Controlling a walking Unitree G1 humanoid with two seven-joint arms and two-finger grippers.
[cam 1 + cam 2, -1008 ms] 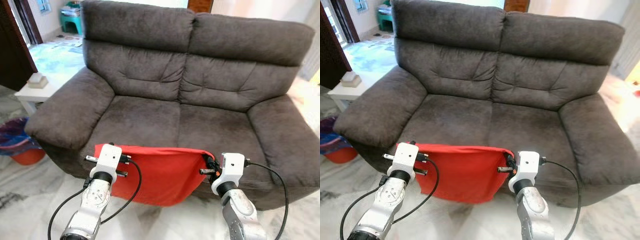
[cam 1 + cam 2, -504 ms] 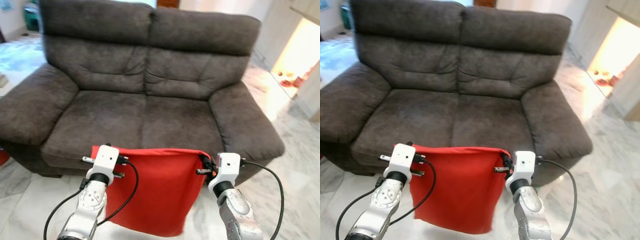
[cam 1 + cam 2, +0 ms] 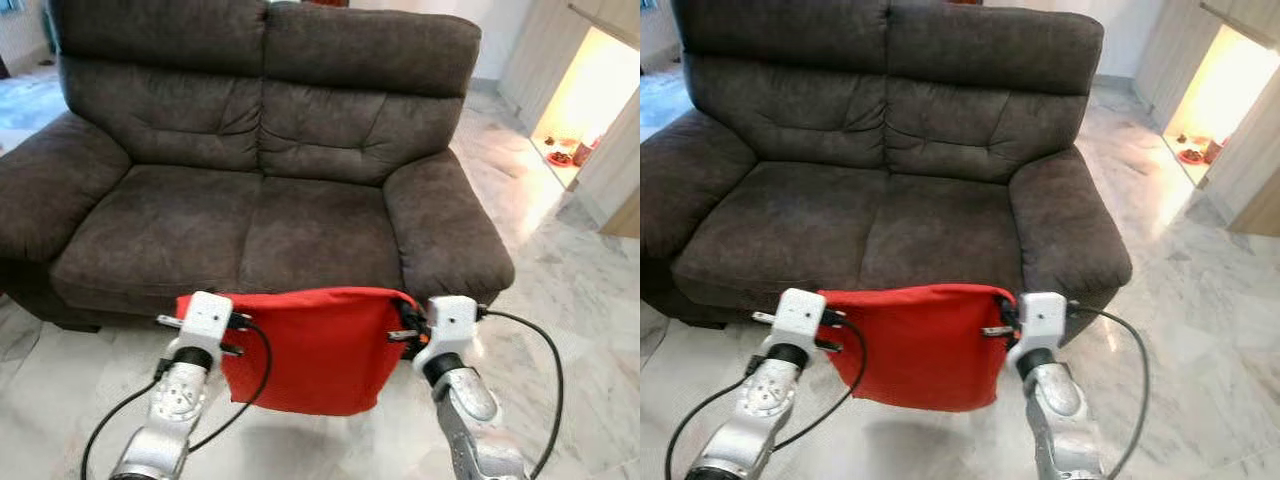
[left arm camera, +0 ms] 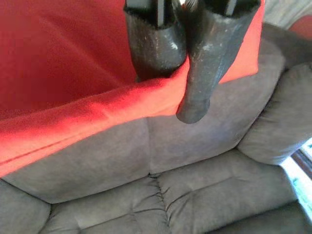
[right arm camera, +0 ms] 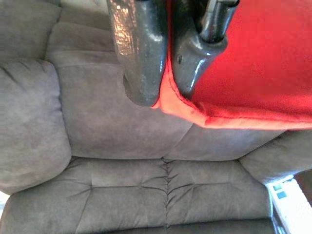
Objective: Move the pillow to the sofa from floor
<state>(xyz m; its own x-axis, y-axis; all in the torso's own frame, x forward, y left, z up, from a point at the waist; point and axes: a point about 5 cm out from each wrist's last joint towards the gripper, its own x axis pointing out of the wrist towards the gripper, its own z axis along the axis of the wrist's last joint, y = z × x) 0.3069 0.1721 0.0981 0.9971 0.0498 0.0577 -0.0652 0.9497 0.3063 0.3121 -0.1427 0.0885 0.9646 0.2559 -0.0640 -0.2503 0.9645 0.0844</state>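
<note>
Holding up a red pillow in front of the sofa.
The left gripper [image 4: 178, 73] pinches one top corner of the pillow [image 3: 310, 350], the right gripper [image 5: 163, 68] pinches the other, and it hangs between them, just before the sofa [image 3: 250, 160] seat.

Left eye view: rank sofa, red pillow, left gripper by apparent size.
1. sofa, largest by far.
2. red pillow, held in front of the seat.
3. left gripper, smallest; it is nearer the camera than the sofa, so looks relatively bigger.
</note>
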